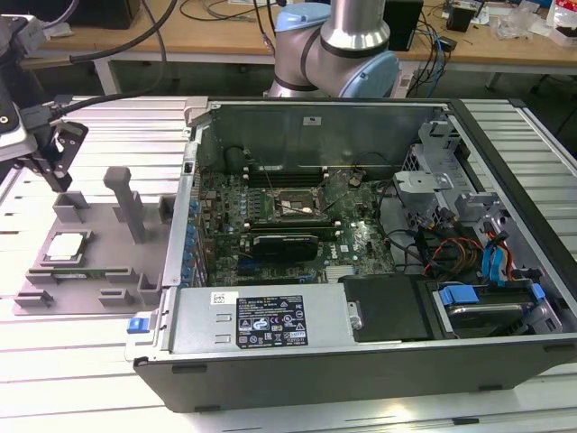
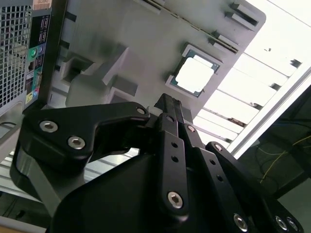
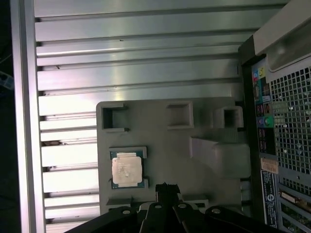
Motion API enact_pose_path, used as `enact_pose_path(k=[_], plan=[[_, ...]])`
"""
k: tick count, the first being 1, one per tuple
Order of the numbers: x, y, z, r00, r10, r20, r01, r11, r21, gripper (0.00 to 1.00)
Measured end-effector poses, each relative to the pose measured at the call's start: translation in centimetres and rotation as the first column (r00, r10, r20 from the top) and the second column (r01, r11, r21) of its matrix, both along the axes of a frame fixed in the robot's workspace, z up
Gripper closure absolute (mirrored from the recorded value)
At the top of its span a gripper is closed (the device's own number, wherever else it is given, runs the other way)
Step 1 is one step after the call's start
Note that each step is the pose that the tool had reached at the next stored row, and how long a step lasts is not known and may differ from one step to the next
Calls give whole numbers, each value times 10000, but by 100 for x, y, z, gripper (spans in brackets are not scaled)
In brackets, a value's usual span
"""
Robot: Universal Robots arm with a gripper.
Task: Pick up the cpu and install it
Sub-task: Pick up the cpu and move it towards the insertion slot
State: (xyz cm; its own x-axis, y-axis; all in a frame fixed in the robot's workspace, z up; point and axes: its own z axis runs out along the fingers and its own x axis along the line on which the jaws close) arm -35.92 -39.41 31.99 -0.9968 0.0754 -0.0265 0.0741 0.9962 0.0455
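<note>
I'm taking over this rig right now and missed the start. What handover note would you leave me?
Gripper: shut, empty, over the tray, near the cpu but not touching it.
Cpu: lies flat in its tray pocket.
Socket: inside the open case, on the exterior view's right of the tray.
Done: nothing that shows.
Left: the pick-up and the install.

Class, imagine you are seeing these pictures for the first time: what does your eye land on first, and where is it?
The open computer case dominates the exterior view, its motherboard exposed. At that view's left, the shiny cpu lies in a grey fixture tray beside the case. The black gripper hangs above the tray, holding nothing, apart from the cpu.
</note>
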Motion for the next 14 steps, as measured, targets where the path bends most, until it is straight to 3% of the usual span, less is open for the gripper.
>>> enact_pose_path(k=[9,14], plan=[[-95,3,-25,10000,1,0,-1,10000,0,89],[-202,6,-74,10000,1,6,-1,10000,0,89]])
